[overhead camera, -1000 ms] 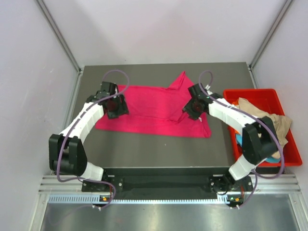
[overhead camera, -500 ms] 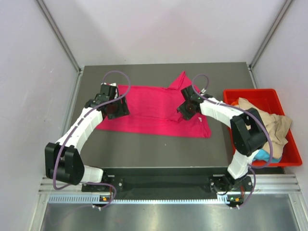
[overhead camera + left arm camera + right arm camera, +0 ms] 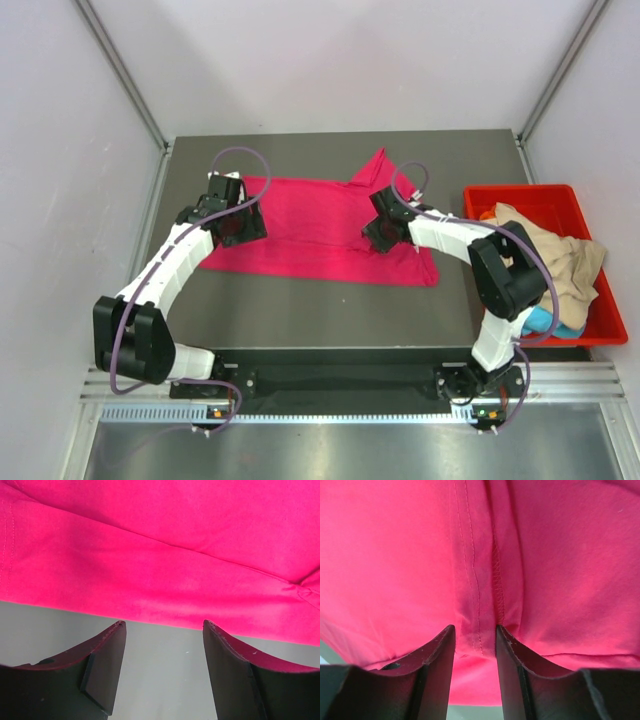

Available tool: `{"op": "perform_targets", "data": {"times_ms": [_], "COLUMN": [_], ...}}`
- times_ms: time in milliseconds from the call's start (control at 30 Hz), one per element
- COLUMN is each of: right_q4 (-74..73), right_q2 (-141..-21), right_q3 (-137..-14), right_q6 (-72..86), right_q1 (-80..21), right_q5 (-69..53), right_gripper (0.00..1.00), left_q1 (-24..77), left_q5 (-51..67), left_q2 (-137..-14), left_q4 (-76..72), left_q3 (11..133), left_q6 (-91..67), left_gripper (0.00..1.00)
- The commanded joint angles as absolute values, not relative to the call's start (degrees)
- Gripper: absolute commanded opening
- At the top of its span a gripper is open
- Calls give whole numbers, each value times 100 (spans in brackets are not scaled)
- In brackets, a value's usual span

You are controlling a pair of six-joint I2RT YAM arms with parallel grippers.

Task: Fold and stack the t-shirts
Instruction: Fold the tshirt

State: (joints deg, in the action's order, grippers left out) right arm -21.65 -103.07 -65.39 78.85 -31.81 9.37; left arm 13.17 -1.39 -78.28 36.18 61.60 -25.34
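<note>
Spread mostly flat across the middle of the dark table [image 3: 320,310]: the magenta t-shirt [image 3: 310,230], one pointed flap toward the far edge, near hem rumpled at the right corner. Over its left end, the left gripper [image 3: 238,222], jaws wide apart and holding nothing; in the wrist view, both black fingers [image 3: 105,670] above bare tabletop, tips right at the shirt's edge. Over the right part of the same shirt, the right gripper [image 3: 381,233], jaws at a slim gap; in its wrist view, a stitched seam ridge of pink cloth running between the fingers [image 3: 430,675], actual pinch impossible to tell. At the table's right side, apart from the pink shirt, a red plastic bin [image 3: 525,189] with a heap of t-shirts: tan-beige shirt [image 3: 560,250] on top, draped over the right rim; turquoise-blue shirt [image 3: 545,322] peeking out at the near end; a bit of orange shirt [image 3: 487,212] at the far left corner.
</note>
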Motion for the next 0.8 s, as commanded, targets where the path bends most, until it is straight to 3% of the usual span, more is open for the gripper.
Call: {"op": "perform_targets", "data": {"times_ms": [0, 167, 367, 633, 767], "right_q4": [-1609, -880, -738, -2607, -3145], "right_q2": [-10354, -10318, -10782, -11996, -12419], "right_q3": [-6425, -6345, -7082, -9550, -10063], "right_q6": [8042, 7823, 7085, 5363, 4774], "right_q1": [-3296, -3340, -3349, -3331, -3322], "right_q5": [1020, 1020, 932, 572, 422], "right_gripper": [38, 38, 38, 39, 39], "left_q1": [1310, 1310, 1310, 1310, 1310], "left_q5": [-299, -316, -299, -264, -237], "left_q2": [-7761, -7752, -7770, -7761, -7796], "left_q4": [3445, 3437, 3419, 3393, 3392], "left_q3": [6319, 6311, 6302, 6214, 6231], "left_q6": [-2522, -2531, -2549, -2549, -2566], "left_gripper": [68, 68, 68, 68, 68]}}
